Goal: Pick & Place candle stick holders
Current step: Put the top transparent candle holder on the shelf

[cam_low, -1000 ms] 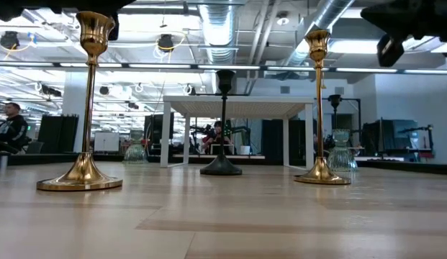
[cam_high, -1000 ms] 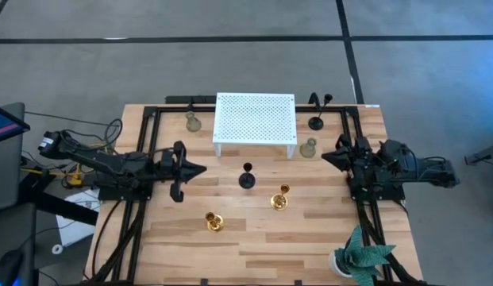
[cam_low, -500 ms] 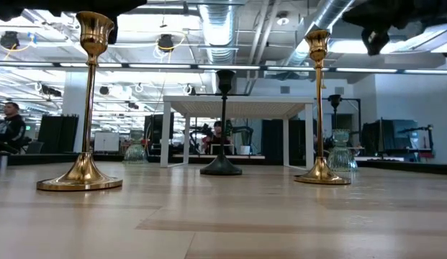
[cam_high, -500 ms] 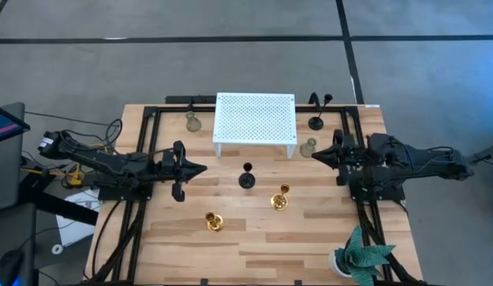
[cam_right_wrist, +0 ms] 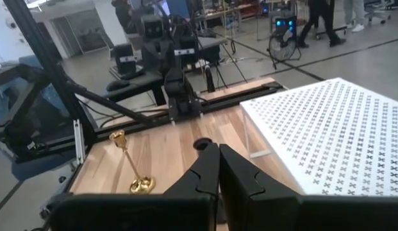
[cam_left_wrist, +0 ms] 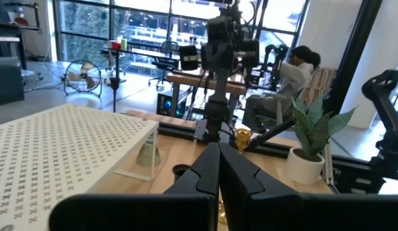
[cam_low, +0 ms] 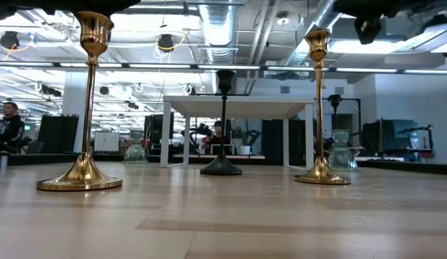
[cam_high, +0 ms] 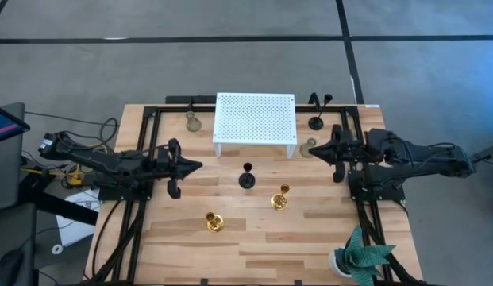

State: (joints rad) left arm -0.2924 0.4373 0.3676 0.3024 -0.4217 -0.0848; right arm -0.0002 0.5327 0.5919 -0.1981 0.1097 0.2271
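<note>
Two gold candle stick holders [cam_high: 214, 222] [cam_high: 280, 199] and a black one [cam_high: 246, 178] stand upright on their round bases in the table's middle. A pale green glass one [cam_high: 193, 121] sits at the far left of the white stand. Another [cam_low: 340, 151] sits by the stand's right leg. One more black holder [cam_high: 316, 121] stands at the far right. My left gripper [cam_high: 200, 165] hangs shut over the table, left of the black holder. My right gripper [cam_high: 311, 149] is shut, high above the right green holder. In both wrist views the fingers [cam_left_wrist: 218, 168] [cam_right_wrist: 218, 163] are pressed together with nothing between them.
A white perforated stand [cam_high: 255, 119] on legs occupies the far middle. A green leafy plant in a white pot [cam_high: 359, 256] sits at the near right corner. Black frame rails [cam_high: 143, 159] run along both sides of the wooden table [cam_high: 254, 246]. People show in the room behind.
My right gripper has reached out from the table's right edge toward the middle and risen, rolling a little, and now hangs over the right green holder. It has stayed shut. The holders have not moved.
</note>
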